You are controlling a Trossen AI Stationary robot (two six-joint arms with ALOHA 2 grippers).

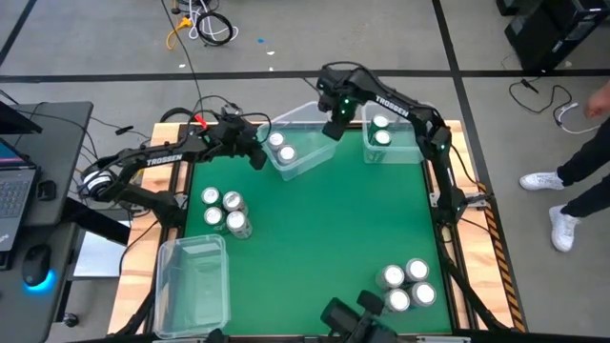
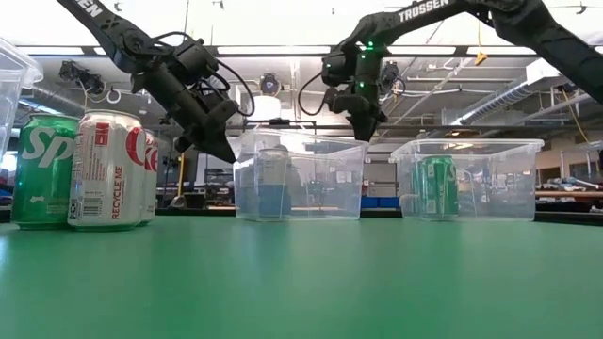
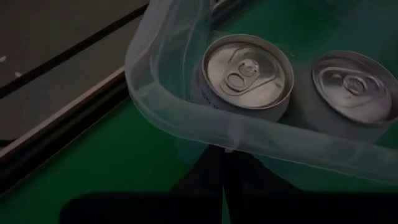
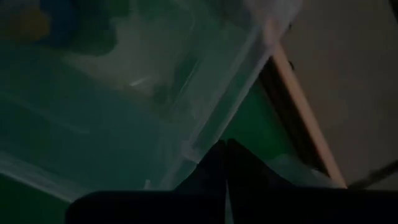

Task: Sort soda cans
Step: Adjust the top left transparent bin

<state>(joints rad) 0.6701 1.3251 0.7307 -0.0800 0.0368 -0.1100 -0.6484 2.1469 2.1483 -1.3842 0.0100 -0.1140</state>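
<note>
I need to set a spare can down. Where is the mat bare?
The green mat is bare across its middle, between the left can cluster and the front-right can cluster. The back edge is crowded: two bins and both arms' fingers.

My left gripper point(image 1: 257, 155) hangs low at the table's far left, fingers pressed together, empty. My right gripper point(image 1: 332, 129) is raised near the far middle, pointing down, fingers closed on nothing.
</note>
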